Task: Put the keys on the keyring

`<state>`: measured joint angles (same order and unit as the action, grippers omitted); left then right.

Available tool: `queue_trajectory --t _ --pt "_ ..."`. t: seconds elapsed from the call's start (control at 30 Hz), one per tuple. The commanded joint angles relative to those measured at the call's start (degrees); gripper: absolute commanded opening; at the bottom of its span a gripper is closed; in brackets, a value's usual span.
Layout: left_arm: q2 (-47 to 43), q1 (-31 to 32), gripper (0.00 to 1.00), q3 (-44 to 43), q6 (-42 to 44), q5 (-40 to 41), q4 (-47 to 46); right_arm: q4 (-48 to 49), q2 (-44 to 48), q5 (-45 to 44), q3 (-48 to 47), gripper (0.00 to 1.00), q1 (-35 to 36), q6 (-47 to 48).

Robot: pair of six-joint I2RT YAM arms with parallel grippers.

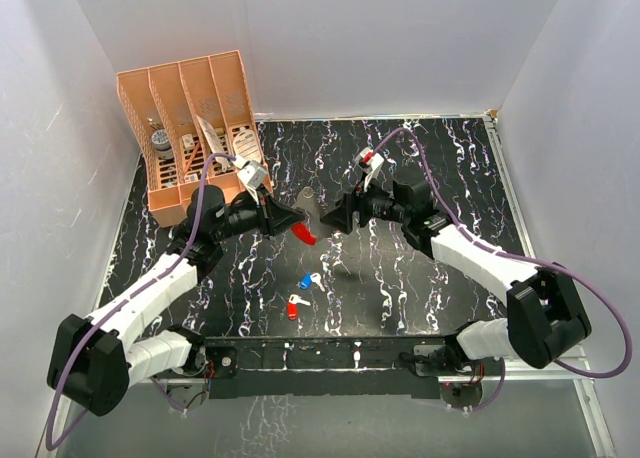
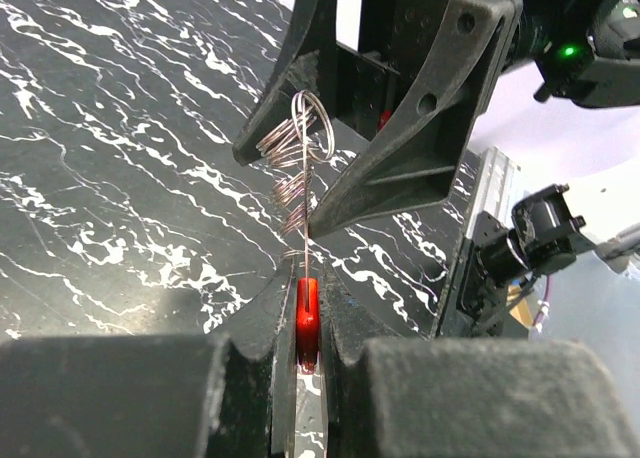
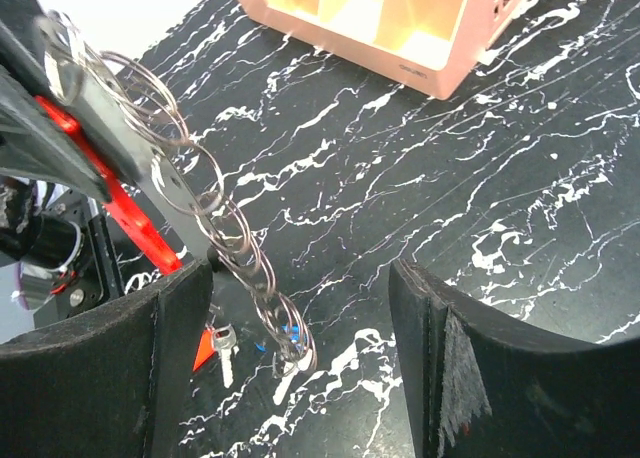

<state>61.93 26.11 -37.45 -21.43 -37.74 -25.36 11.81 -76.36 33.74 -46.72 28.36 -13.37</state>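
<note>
My left gripper (image 1: 297,226) (image 2: 305,278) is shut on the red strip of the keyring (image 1: 306,236) (image 2: 307,318) (image 3: 120,203), held above the table. A chain of silver rings (image 2: 292,168) (image 3: 205,193) runs from that strip toward my right gripper (image 1: 325,221) (image 3: 300,278). The right gripper is open, and the chain's end hangs between its fingers (image 2: 430,128), close to the left one. The keys lie on the table below: the blue-headed key (image 1: 306,280) (image 3: 293,330), partly hidden by the rings, and the red-headed key (image 1: 293,306) (image 3: 218,340).
An orange divided organizer (image 1: 195,128) (image 3: 400,28) stands at the back left on the black marbled table (image 1: 440,168). White walls close in three sides. The arms' mounting rail (image 1: 320,353) runs along the near edge.
</note>
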Motion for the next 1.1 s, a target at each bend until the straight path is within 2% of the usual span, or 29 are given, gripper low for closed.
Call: queue_trajectory --t 0.0,0.1,0.33,0.5,0.73,0.93,1.07 --pt "1.35 0.08 0.0 -0.11 2.13 -7.24 -1.73 4.36 2.34 6.58 -2.63 0.69 -1.36 1.99" --pt "2.14 0.02 0.0 -0.41 3.67 -6.73 0.24 6.09 3.12 8.22 -1.98 0.68 -2.31 0.76" --pt "3.99 0.03 0.0 -0.26 4.48 1.21 3.18 6.29 3.72 5.08 -3.0 0.64 -2.7 -4.63" --pt "7.75 0.08 0.0 -0.51 3.16 -2.43 -0.56 8.19 -0.11 9.38 -4.15 0.64 -2.7 -6.42" --pt "8.44 0.08 0.0 -0.15 1.81 -4.32 -2.7 9.63 -0.82 7.63 -3.46 0.63 -2.72 -8.28" --pt "10.07 0.06 0.0 2.19 -6.05 -7.36 -12.4 7.35 -2.38 8.55 -4.42 0.63 -2.7 -9.31" --pt "12.94 -0.43 0.0 4.19 -15.69 -9.92 -24.81 7.86 -1.87 9.5 -2.11 0.64 -3.12 -7.56"
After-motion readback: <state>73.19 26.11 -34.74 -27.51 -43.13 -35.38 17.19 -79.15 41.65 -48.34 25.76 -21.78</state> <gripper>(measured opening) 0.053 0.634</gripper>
